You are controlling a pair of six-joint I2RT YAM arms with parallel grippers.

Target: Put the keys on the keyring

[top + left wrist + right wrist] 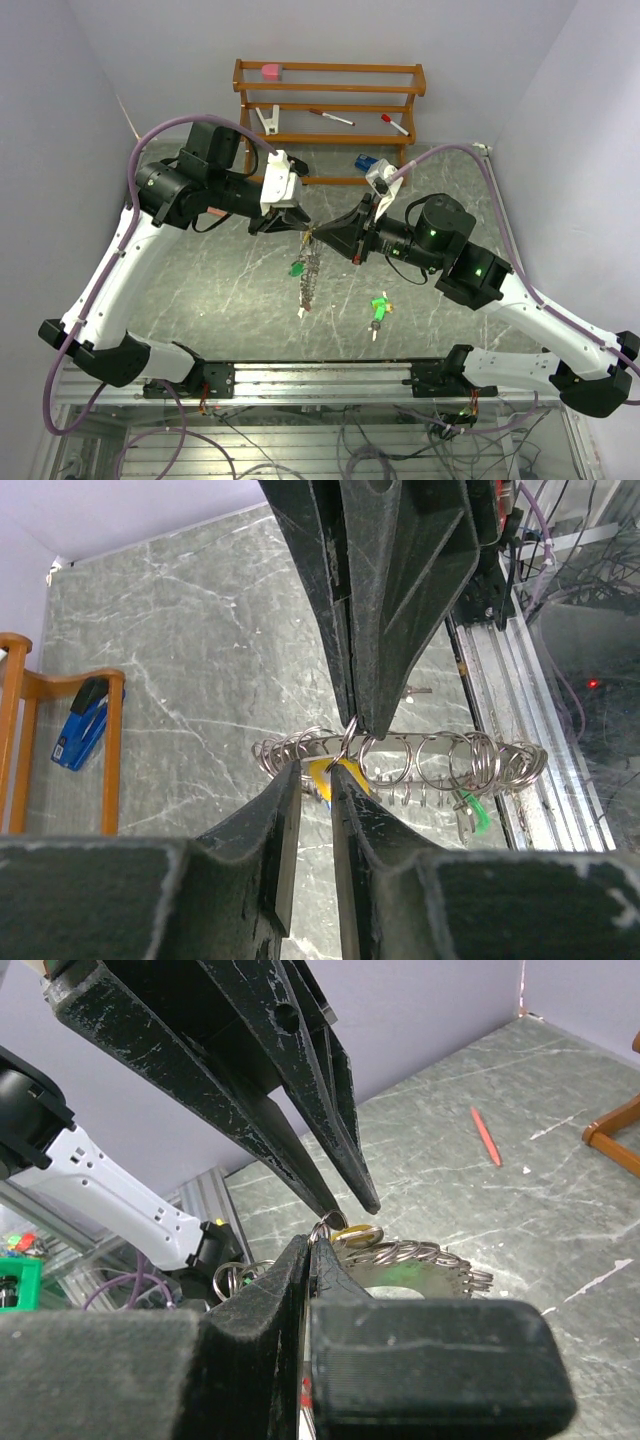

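Holding the keyring aloft for threading.
It is pinched by the pressed-together right gripper so the left gripper, narrowed around a yellow key (grip unclear), can be aligned.

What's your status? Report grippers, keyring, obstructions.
Right gripper shut on keyring, bundle hanging. Left gripper narrow around yellow key at the ring, grip unconfirmed. Loose green key lies apart, not obstructing.
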